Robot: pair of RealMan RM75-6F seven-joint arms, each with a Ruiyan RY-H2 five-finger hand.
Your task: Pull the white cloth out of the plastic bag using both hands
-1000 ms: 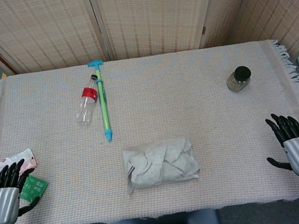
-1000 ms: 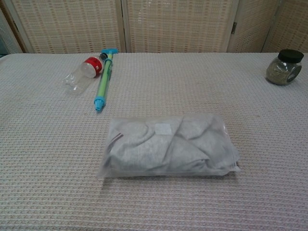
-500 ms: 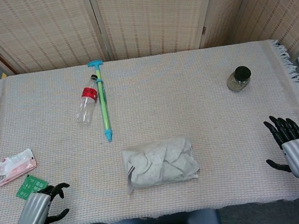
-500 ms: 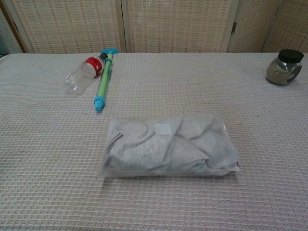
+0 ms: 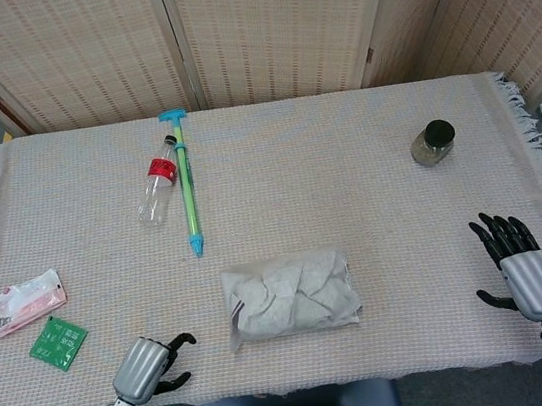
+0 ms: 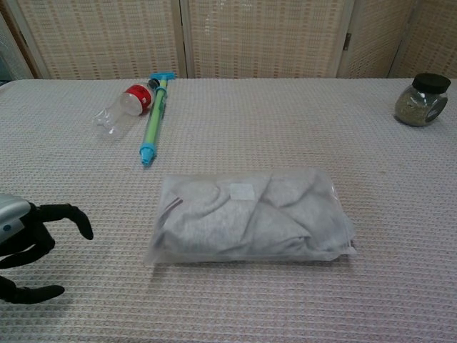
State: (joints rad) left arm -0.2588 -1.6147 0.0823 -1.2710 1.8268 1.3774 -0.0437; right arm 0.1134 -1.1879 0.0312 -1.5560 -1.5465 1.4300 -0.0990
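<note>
A clear plastic bag (image 5: 291, 296) (image 6: 250, 216) lies near the table's front edge, with the folded white cloth (image 5: 293, 291) (image 6: 246, 218) inside it. My left hand (image 5: 150, 365) (image 6: 28, 246) hovers a short way to the bag's left, its fingers half curled and holding nothing. At the front right, well away from the bag, my right hand (image 5: 521, 268) stands open with its fingers pointing away from me; it shows only in the head view.
A plastic bottle (image 5: 156, 190) (image 6: 121, 108) and a green and blue pump (image 5: 185, 182) (image 6: 153, 116) lie at the back left. A dark-lidded jar (image 5: 432, 142) (image 6: 420, 99) stands at the back right. A pink packet (image 5: 23, 303) and a green card (image 5: 57, 341) lie at the front left.
My left hand has swept right along the front edge, away from the pink packet and green card, towards the bag, and now shows in the chest view. The right hand has barely moved.
</note>
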